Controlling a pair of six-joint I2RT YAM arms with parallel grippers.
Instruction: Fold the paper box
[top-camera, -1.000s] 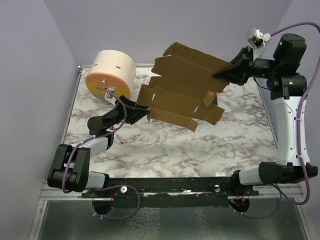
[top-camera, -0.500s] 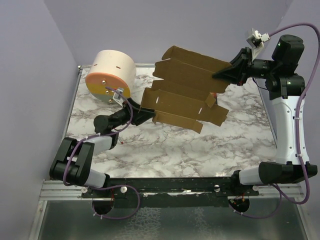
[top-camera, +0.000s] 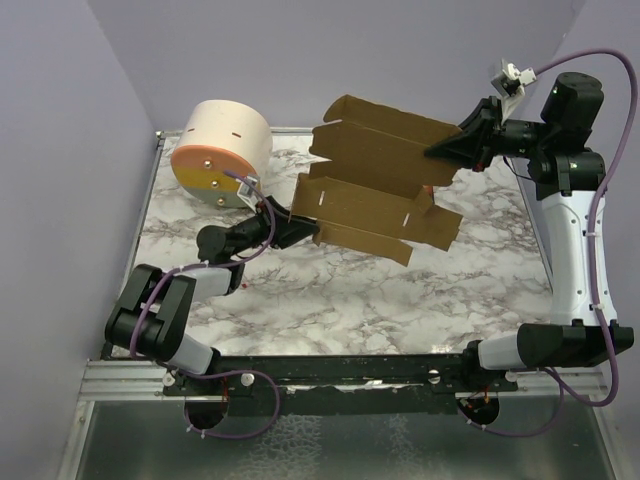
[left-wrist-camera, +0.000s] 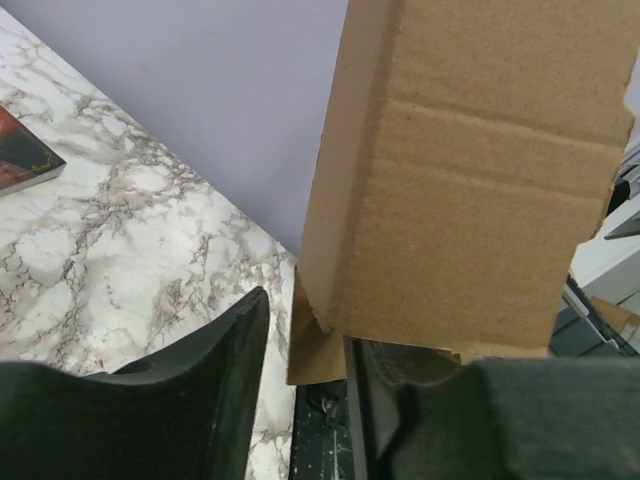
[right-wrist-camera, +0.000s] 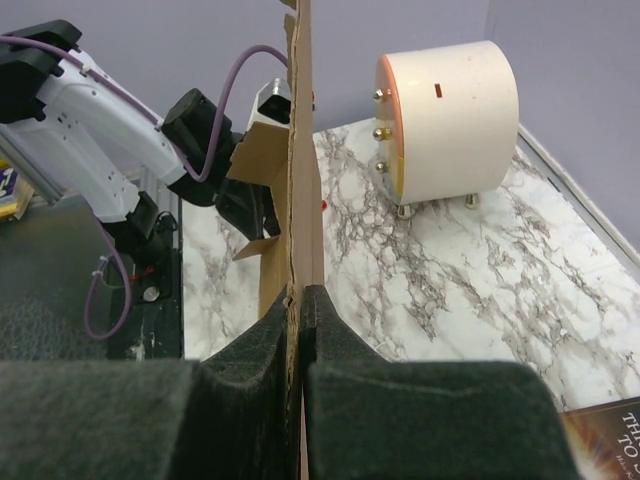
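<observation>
Paper box (top-camera: 380, 160): right jaws pinching, left jaws straddling.

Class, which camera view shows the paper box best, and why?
The top external view: the whole paper box shows there, with its panels, flaps and slots spread out. The left wrist view shows only a few panels and flaps, very close up. The right wrist view shows the box edge-on, as a thin strip.

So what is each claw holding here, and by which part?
The right claw is shut on the paper box, pinching its right edge. The left claw straddles its left flap with a gap showing: no grip yet.
</observation>
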